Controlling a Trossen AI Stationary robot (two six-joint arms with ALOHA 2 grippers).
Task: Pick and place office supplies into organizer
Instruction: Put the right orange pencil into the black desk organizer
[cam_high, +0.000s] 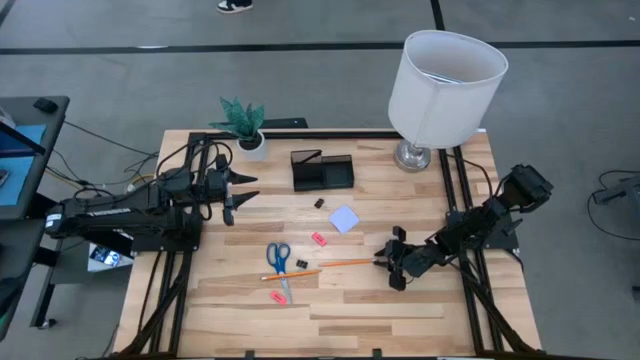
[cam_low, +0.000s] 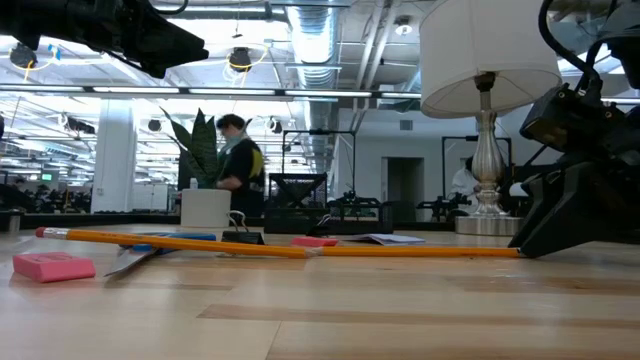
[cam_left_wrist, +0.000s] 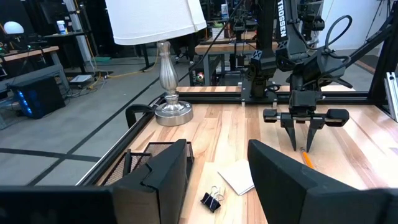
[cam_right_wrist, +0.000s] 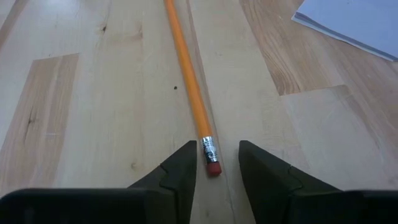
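Two dark fingers of the right gripper (cam_right_wrist: 214, 169) sit spread on each side of the orange pencil (cam_right_wrist: 186, 71), at its eraser end, on the table (cam_high: 400, 310). Left gripper (cam_high: 243, 187) waits, spread, near the organizer (cam_high: 322, 170).

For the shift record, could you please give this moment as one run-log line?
right gripper: at table level, fingers astride orange pencil eraser end, no contact visible | left gripper: open, waiting near organizer

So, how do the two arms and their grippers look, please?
Both arms are dark, jointed, with black cables along them. The right gripper has two thin tapering black fingers under a crossbar, and white TROSSEN lettering shows above it. The left gripper has similar pointed black fingers.
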